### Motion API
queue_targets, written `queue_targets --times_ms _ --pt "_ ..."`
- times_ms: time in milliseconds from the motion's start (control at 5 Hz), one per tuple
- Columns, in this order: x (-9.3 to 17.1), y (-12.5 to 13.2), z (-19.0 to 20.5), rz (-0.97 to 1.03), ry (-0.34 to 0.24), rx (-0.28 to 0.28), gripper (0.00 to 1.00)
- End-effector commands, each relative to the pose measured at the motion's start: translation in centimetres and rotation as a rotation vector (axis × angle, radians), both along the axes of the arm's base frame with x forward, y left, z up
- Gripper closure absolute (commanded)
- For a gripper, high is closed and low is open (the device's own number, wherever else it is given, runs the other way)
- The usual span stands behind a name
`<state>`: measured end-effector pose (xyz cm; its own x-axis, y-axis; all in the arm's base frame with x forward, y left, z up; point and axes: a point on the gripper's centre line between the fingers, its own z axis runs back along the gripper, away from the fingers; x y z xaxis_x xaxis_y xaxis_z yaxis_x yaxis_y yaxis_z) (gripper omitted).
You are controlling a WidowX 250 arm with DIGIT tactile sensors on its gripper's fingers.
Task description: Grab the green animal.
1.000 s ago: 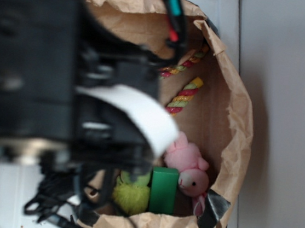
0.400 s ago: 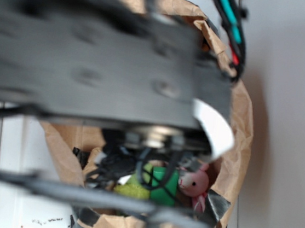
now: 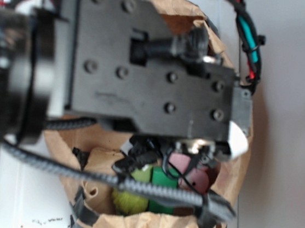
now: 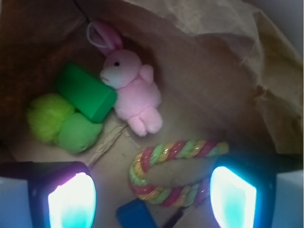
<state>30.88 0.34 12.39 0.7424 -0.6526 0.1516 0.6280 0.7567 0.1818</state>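
Observation:
The green animal [image 4: 61,124] lies at the left of the paper bag's floor: a shaggy lime-yellow part on the left joined to a smooth pale-green part. In the exterior view the green animal [image 3: 130,199] peeks out under the arm, near the bag's front wall. My gripper [image 4: 152,199] hangs above the bag's floor, open wide, with nothing between its glowing fingers [image 4: 71,199]. The animal is straight above the left finger in the wrist view, apart from it.
A dark green block [image 4: 86,91] touches the animal's upper right. A pink bunny [image 4: 133,88] leans on the block. A striped rope [image 4: 166,171] and a blue block [image 4: 135,216] lie between the fingers. Brown paper bag walls [image 4: 213,61] surround everything.
The arm has swung across the exterior view over the bag, now covering the rope and most of the pink bunny.

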Motion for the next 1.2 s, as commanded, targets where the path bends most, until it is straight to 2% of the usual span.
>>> queue_targets --times_ms 0,200,1000 --pt "-1.1 -4.2 -1.0 -0.207 0.0 -0.035 0.0" --pt "-1.1 -5.4 -0.9 -0.32 -0.003 -0.096 0.0" --pt "-1.1 -5.4 -0.9 -0.32 -0.003 -0.096 0.0"
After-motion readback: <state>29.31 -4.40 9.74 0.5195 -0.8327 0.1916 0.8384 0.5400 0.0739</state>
